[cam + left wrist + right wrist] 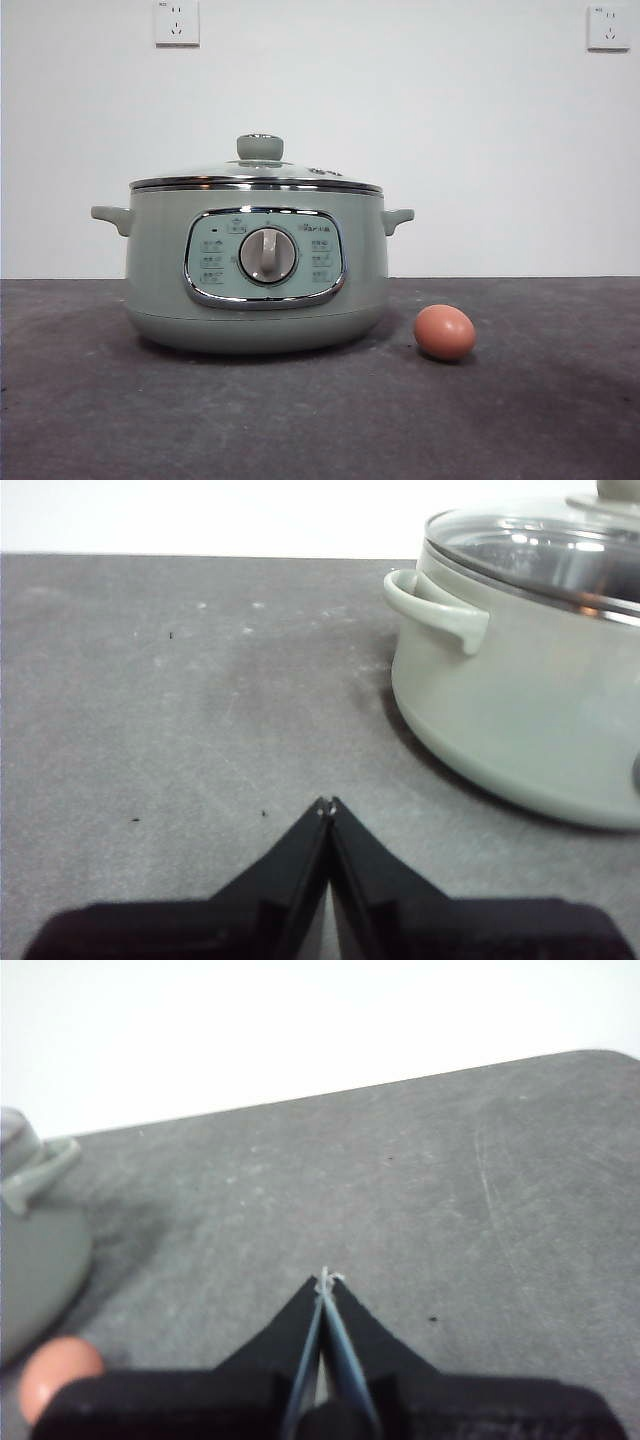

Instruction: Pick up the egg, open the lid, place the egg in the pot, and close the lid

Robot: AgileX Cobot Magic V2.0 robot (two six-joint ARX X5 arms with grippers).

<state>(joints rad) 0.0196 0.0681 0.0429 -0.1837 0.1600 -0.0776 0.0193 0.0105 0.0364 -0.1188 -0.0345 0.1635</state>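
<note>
Egg beside right pincer

A: The pot sits left of centre on the surface, with the lid on top of it.

B: And the egg lies on the surface just right of the pot, slightly nearer the camera, not touching it. Two wall sockets sit high behind.
</note>
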